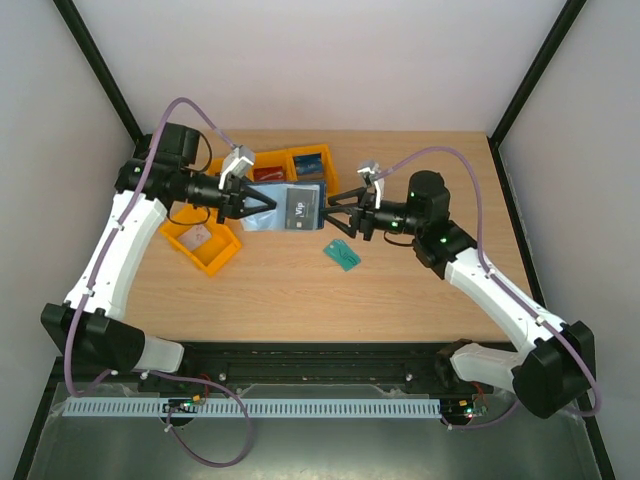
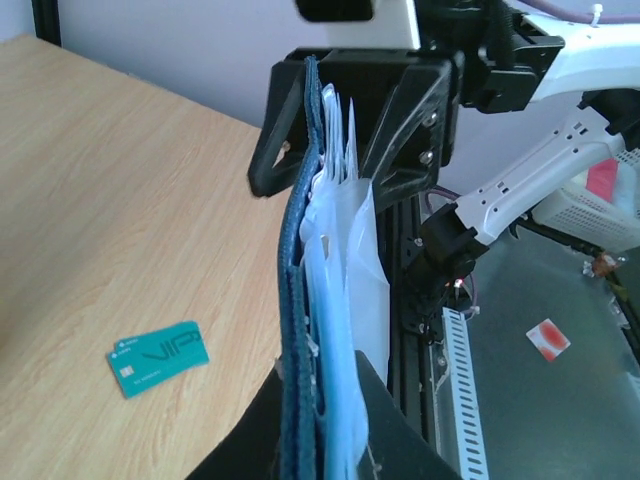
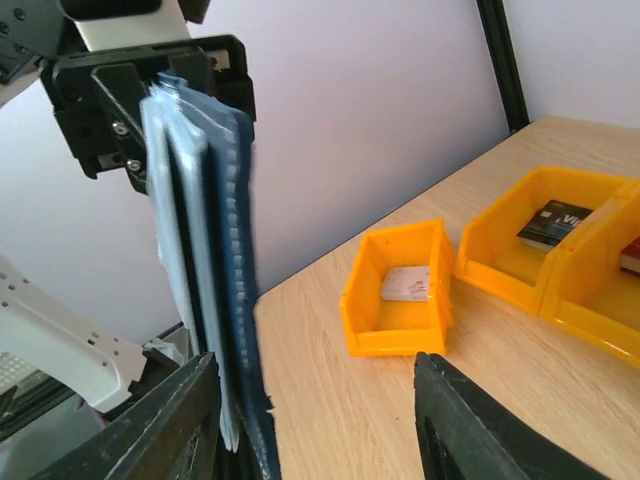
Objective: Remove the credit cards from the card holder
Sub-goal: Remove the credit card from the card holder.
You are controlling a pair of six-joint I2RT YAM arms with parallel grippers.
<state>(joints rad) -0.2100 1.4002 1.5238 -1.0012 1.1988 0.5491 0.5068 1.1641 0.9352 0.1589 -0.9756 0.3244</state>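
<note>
From above: the navy card holder (image 1: 298,208) sits over the wooden table (image 1: 420,290) between my outstretched arms, left gripper (image 1: 262,205) clamped on one edge, right gripper (image 1: 335,208) at the other.

Left wrist: floppy clear sleeves fan off its textured cover, pinched between my fingers.

Right wrist: my right fingers (image 3: 190,410) stand parted, gripping nothing, with the orange bins (image 3: 400,290) close together.

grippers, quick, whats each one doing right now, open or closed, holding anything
Left gripper: closed on the card holder.
Right gripper: open, jaws spread wide at the holder's other edge, not gripping.
</note>
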